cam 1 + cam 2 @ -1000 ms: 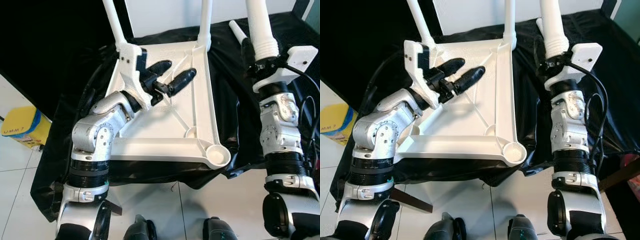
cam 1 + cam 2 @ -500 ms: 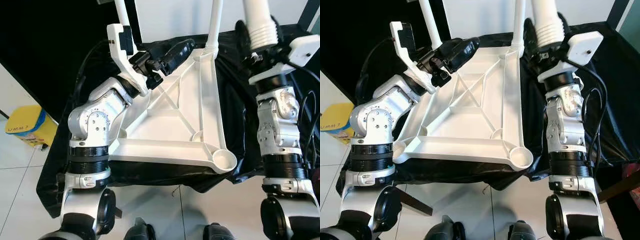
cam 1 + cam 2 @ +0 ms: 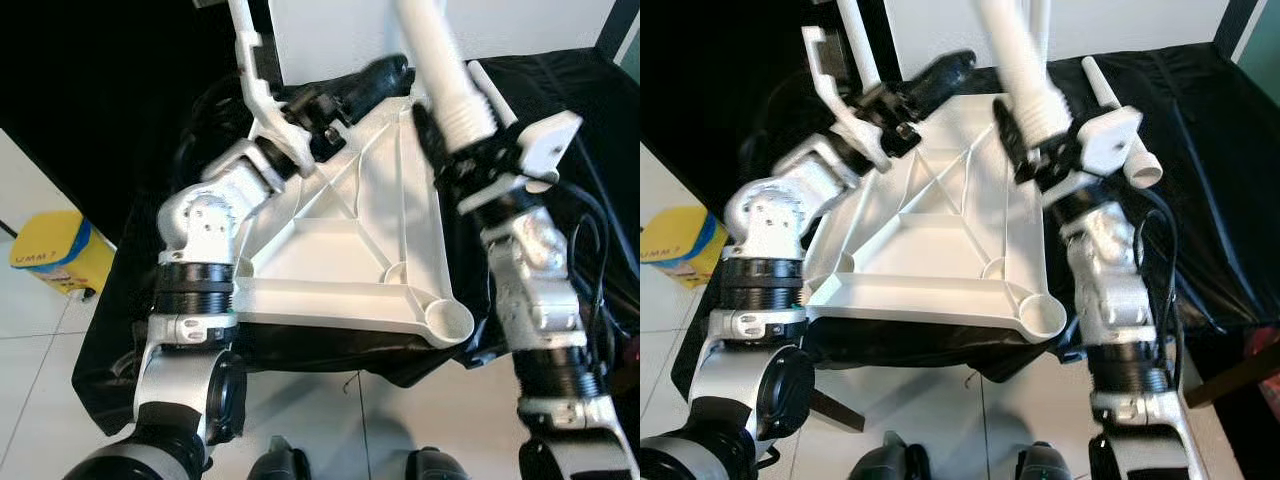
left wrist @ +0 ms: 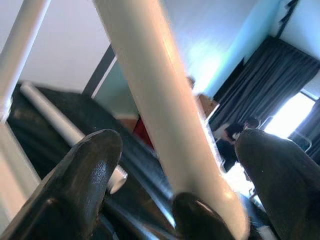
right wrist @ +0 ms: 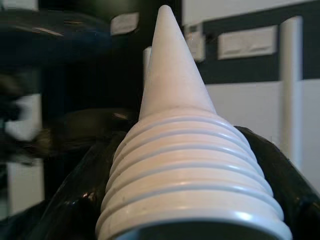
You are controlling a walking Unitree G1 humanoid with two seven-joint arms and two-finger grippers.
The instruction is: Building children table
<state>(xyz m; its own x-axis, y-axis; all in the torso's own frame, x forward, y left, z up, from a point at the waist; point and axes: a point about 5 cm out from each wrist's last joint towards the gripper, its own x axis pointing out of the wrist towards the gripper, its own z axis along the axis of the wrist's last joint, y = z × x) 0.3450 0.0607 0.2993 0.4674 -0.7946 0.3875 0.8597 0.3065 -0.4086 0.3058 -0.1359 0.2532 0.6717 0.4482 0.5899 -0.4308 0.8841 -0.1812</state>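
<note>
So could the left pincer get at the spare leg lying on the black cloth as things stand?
Probably not. The left pincer is at the far left side of the upturned tabletop, and the spare leg lies beyond the right arm, whose right pincer holds another table leg across the way.

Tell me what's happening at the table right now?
The white tabletop lies upside down on a black cloth, with two legs already standing at its far corners. The right gripper is shut on a white table leg by its ribbed end, holding it tilted over the tabletop. The left gripper sits at the far edge, fingers open. Another leg lies loose on the cloth, and the near corner socket is empty.
</note>
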